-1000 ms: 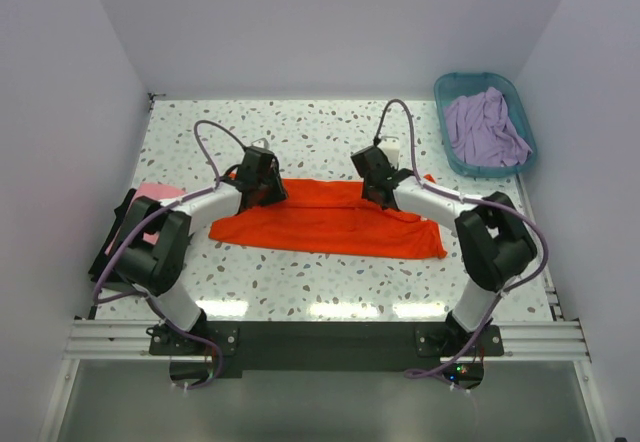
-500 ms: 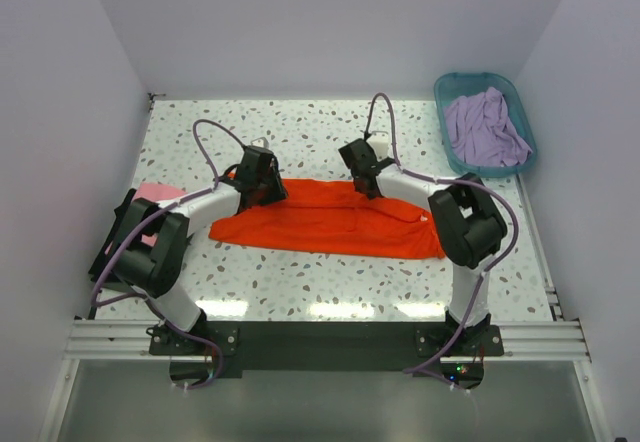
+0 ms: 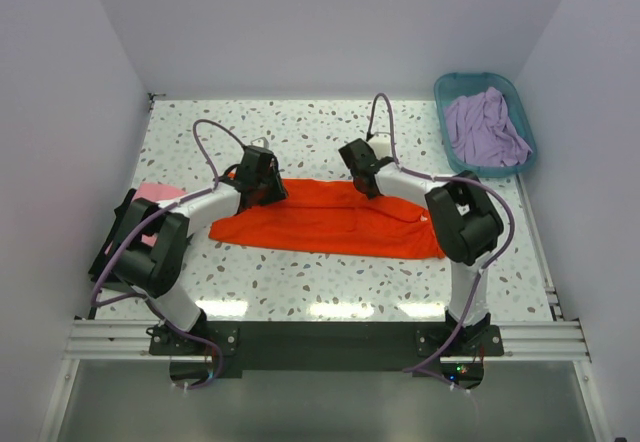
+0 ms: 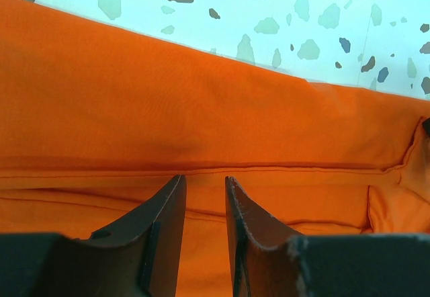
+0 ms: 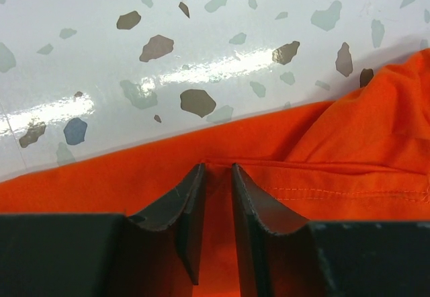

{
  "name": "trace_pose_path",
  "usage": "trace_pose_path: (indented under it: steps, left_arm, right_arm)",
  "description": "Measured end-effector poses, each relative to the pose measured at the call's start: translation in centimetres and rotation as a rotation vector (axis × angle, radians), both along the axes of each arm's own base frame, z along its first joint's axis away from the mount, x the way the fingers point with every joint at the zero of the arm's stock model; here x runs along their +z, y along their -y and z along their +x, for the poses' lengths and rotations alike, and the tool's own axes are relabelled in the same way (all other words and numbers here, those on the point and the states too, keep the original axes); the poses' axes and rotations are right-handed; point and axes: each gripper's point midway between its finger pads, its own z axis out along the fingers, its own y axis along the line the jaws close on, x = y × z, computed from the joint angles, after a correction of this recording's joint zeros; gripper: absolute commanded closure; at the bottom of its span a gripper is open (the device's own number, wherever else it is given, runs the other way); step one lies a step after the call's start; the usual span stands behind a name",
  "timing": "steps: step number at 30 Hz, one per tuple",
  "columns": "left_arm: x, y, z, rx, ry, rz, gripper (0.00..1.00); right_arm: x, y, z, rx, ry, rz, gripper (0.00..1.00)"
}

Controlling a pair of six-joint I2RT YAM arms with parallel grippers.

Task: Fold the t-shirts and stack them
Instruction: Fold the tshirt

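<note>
Orange t-shirt (image 3: 330, 219) folded to long band on surface (image 3: 300, 132), far edge at both jaws. Left gripper (image 4: 204, 177), right gripper (image 5: 217, 166): jaws narrow, cloth in gap, grip unclear. Lavender t-shirt (image 3: 485, 127) crumpled in basket (image 3: 477, 75), well right of right jaws. Cross-folds, stacking left.

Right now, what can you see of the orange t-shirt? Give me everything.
The orange t-shirt is bright, soft-looking cloth, folded into a long band lying flat across the middle of the speckled table, with wrinkles at its right end. Stitched hems show in the wrist views. The left gripper is down on it near the far left corner, and the right gripper is at its far edge, right of centre. Both pairs of fingers are nearly closed on the cloth; I cannot confirm a pinch.
</note>
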Motion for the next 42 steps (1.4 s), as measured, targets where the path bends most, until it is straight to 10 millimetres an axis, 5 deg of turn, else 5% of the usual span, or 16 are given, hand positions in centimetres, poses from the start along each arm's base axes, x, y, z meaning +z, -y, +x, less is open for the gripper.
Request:
trace_pose_path:
  steps: [8,21,32,42]
  left_arm:
    - [0.0,0.0,0.0,0.0,0.0,0.0,0.66]
    - [0.3,0.0,0.0,0.0,0.006,-0.003,0.66]
    - [0.3,0.0,-0.1,0.0,0.007,-0.004,0.66]
    - [0.7,-0.4,-1.0,0.0,0.016,-0.008,0.66]
  right_arm:
    - [-0.4,0.2,-0.3,-0.006,-0.014,-0.006,1.0]
    - [1.4,0.6,-0.8,-0.014,0.018,0.015,1.0]
    - [1.9,2.2,-5.6,-0.023,0.023,0.042,1.0]
    - [1.8,-0.2,-10.0,0.028,0.038,0.1,1.0]
